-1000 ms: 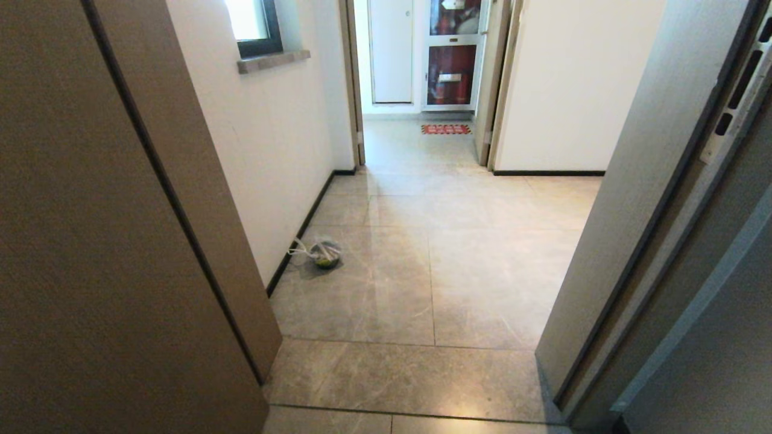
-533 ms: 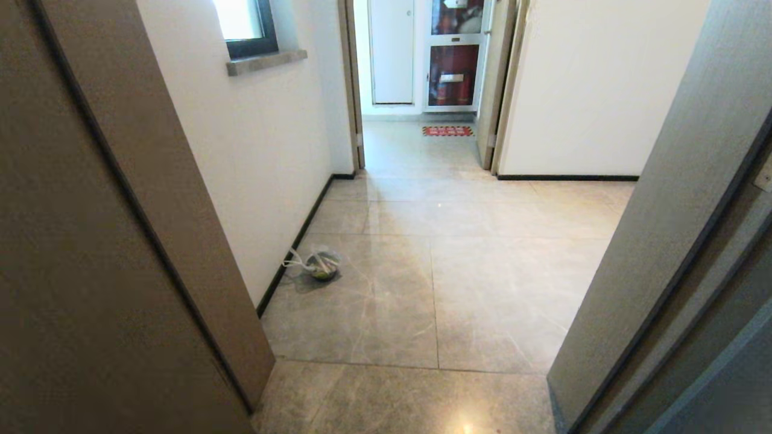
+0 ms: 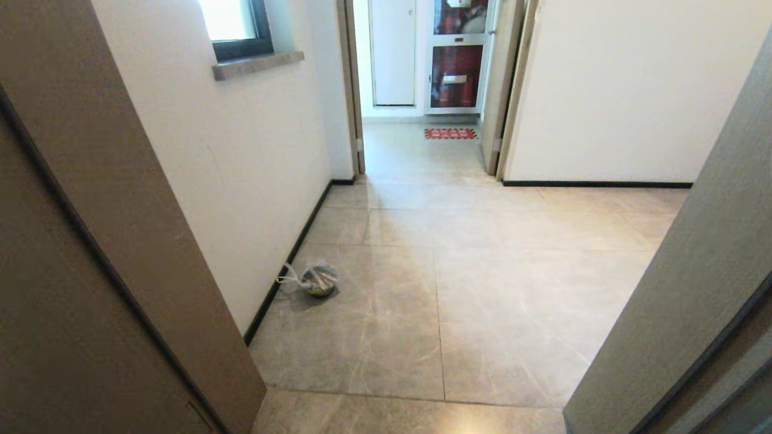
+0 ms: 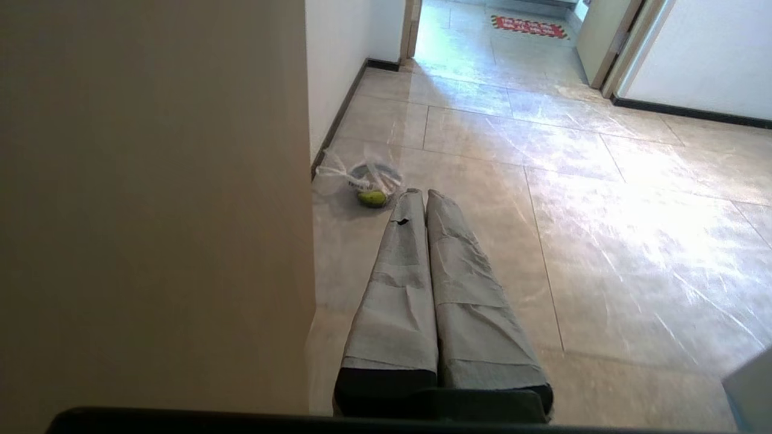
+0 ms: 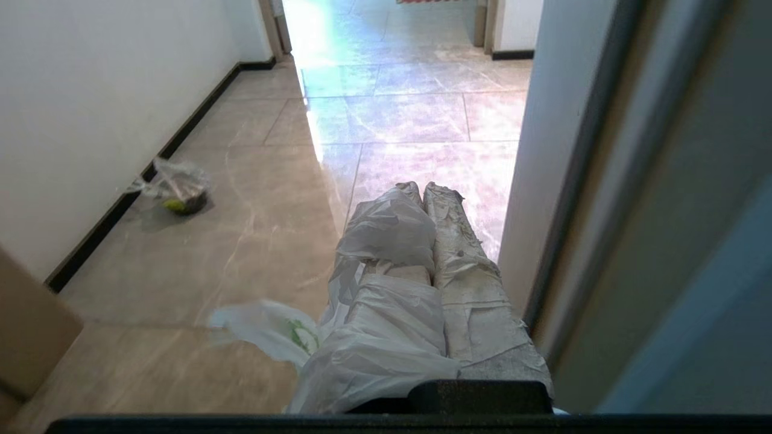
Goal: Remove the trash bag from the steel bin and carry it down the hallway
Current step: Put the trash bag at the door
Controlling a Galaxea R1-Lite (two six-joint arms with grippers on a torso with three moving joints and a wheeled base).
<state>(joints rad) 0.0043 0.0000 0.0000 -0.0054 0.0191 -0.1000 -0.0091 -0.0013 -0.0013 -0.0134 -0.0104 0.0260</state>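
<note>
Right hand (image 5: 422,188) was clenched, fingers pressed together, with the trash bag (image 5: 368,325) draped over and wrapped round its fingers; a loose fold with green print hung off the side toward the wall. Left hand (image 4: 420,193) was clamped shut too, holding nothing. The hallway (image 3: 482,289) floor stretched ahead. By the baseboard, well ahead of both hands, sat a second clear bag (image 3: 316,279) (green-yellow lump inside, dark round shape under it; can't tell what it sits in). Red mat (image 3: 450,133) lay past the far doorway.
</note>
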